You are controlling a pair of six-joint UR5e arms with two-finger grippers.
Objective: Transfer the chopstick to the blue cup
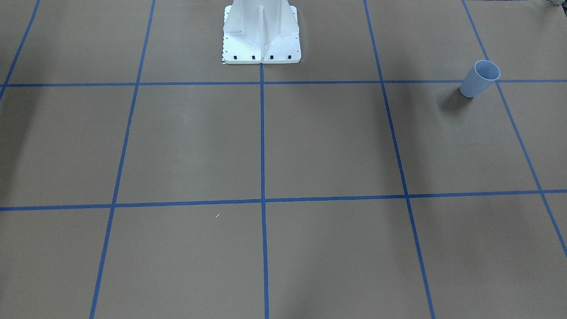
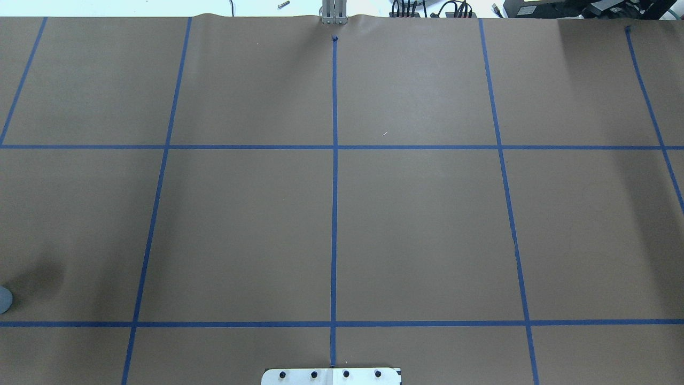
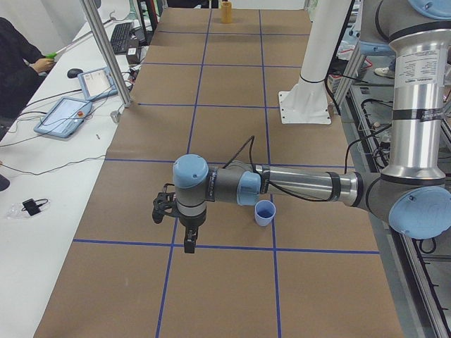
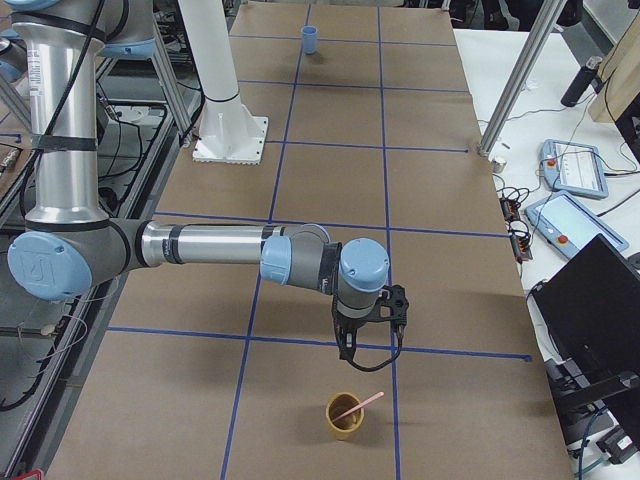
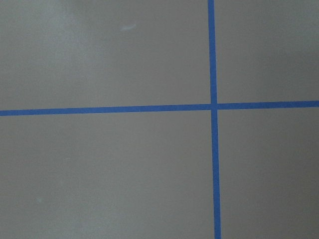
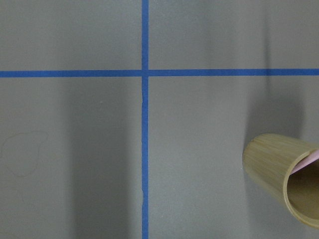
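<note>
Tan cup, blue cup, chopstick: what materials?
Tan cup: looks like bamboo or wood, matte, fine lengthwise grain lines. Blue cup: likely plastic, smooth, uniform pale blue. Chopstick: smooth pink, probably plastic; too small to be sure.

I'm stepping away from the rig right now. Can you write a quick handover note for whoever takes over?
Left pincer: hangs low beside the blue cup; open or shut cannot be told from the side view.
Right pincer: above the table near the bamboo cup; open or shut also unclear.
Chopstick: leans in the bamboo cup at the robot's right end. The blue cup stands upright at the left end, nothing in it.
Done: nothing yet.
Left: lift the chopstick, carry it across, drop it into the blue cup.
</note>
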